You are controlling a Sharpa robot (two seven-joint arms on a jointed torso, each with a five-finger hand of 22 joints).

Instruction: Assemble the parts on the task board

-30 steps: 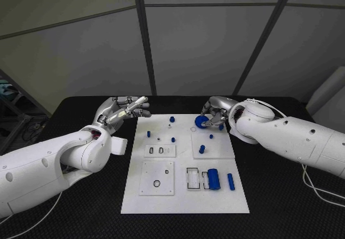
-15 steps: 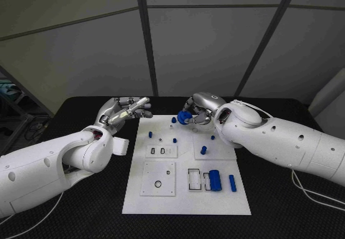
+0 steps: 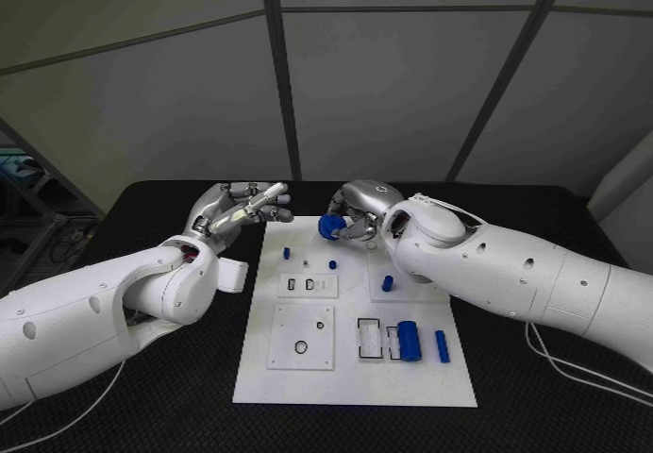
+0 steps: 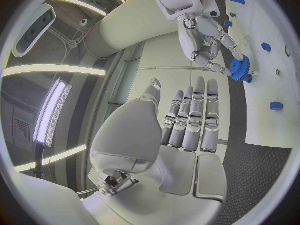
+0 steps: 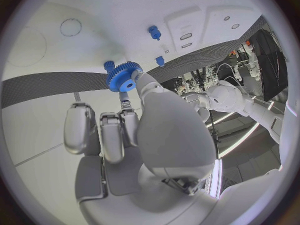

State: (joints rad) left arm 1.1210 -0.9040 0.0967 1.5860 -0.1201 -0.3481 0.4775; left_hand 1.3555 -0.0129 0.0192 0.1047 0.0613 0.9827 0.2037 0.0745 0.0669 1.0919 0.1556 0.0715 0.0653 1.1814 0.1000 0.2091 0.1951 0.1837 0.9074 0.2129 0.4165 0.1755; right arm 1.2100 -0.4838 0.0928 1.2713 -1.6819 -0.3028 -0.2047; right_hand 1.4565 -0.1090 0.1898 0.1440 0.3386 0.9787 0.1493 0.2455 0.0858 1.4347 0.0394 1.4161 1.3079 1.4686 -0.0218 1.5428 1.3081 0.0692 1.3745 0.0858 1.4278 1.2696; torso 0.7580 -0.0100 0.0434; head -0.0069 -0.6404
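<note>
The white task board [image 3: 354, 377] lies in the middle of the black table. My right hand [image 3: 357, 215] hovers over the board's far end and pinches a blue gear [image 3: 331, 226] in its fingertips. In the right wrist view the blue gear [image 5: 123, 78] sits right beside a blue peg [image 5: 109, 65]; whether they touch I cannot tell. My left hand [image 3: 242, 209] hangs by the board's far left corner, fingers straight, holding nothing. The left wrist view shows those straight fingers [image 4: 190, 120], with the right hand [image 4: 203, 35] and the gear [image 4: 239, 67] beyond them.
Small blue pegs [image 3: 286, 253] [image 3: 387, 282] stand in the board's far half. A thick blue cylinder [image 3: 406, 340] and a thin blue bar [image 3: 443, 345] lie near rectangular slots [image 3: 365, 338] at the near right. A black ring [image 3: 298, 347] lies at the near left.
My right hand has carried the blue gear leftward from the board's far right side to its far middle. The left hand has kept its place.
</note>
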